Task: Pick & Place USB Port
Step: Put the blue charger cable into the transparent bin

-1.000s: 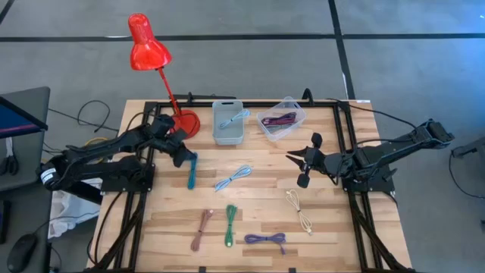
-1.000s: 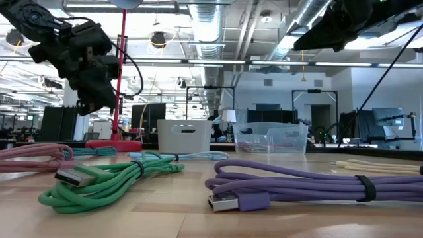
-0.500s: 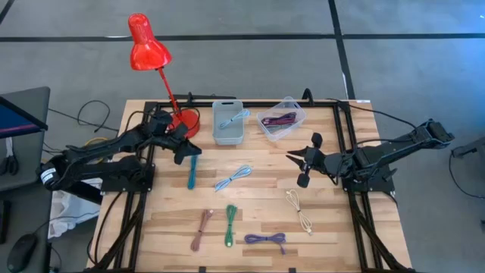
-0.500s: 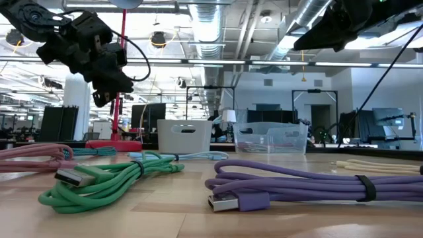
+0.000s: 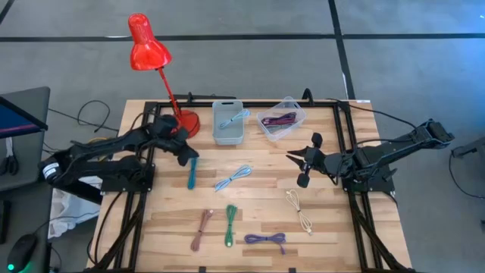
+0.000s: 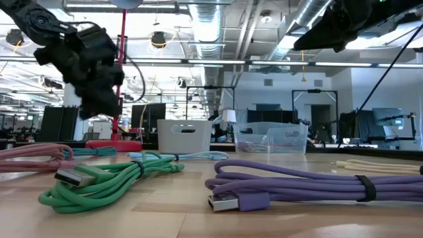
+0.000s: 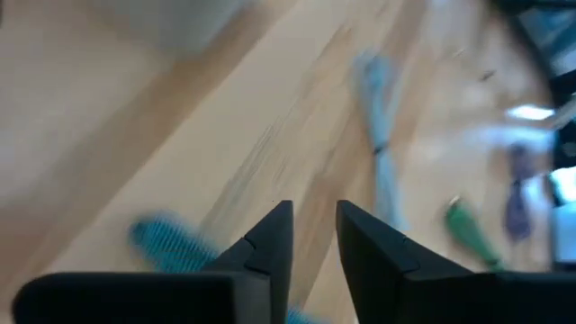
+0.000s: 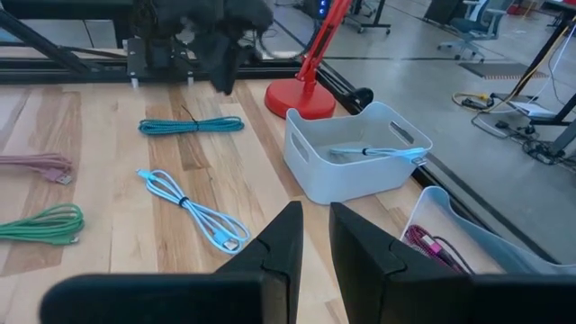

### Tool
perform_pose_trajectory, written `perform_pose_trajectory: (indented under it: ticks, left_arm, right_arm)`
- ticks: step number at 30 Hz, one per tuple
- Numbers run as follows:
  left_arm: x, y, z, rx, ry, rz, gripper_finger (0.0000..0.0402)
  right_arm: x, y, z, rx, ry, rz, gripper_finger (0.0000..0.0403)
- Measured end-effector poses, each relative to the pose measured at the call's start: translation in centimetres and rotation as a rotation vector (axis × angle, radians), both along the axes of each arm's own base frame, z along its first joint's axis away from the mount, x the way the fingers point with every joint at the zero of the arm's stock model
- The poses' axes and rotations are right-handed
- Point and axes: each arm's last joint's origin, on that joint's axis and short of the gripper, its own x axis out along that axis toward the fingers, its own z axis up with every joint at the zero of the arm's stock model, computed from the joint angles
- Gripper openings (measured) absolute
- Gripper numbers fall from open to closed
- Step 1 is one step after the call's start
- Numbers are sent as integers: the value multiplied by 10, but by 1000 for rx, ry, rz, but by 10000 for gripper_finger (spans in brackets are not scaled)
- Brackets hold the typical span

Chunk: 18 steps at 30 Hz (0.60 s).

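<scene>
Left gripper (image 5: pixel 188 154) is hovering left of frame centre above the teal cable (image 5: pixel 192 171), jaws slightly parted, gripping nothing. Right gripper (image 5: pixel 300 162) is waiting at right, jaws narrowly parted, empty.

The high camera looked down at a slant; the low one sat level, close behind the coiled green cable (image 6: pixel 109 182); both showed the white plastic bin (image 5: pixel 228 121).

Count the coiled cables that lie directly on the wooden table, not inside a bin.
6: teal cable near the left gripper, light blue cable mid-table, cream cable on the right, and pink, green, purple along the front edge.
</scene>
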Motion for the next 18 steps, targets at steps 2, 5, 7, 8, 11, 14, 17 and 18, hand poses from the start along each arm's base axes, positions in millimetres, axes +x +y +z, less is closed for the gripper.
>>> perform_pose_trajectory:
  ticks: [2, 5, 7, 8, 11, 14, 17, 18]
  left_arm:
    - [-4, -1, -6, -3, 79, 16, 107]
    - [-9, -3, -11, 11, 167, 41, 133]
    - [-8, -2, -11, 23, 169, 54, 148]
    - [-8, -2, -11, 19, 171, 56, 154]
    - [-6, -2, -14, -17, 195, 70, 165]
    - [-4, -1, -20, -9, 248, 91, 172]
    - [0, 1, -26, -13, 299, 100, 178]
    - [1, 1, -28, -16, 309, 99, 180]
  right_arm:
    - [0, 0, 0, -1, 3, 0, 52]
    - [-1, 0, -2, -4, 19, -2, 52]
    - [-1, 0, -2, 5, 21, -6, 52]
    - [-1, 0, -3, 11, 21, -8, 52]
    - [-2, -1, -4, 23, 32, -16, 52]
    - [-3, -1, -6, 23, 46, -18, 52]
    - [-3, -1, -7, 19, 55, -20, 52]
    - [-3, -1, -6, 18, 55, -20, 52]
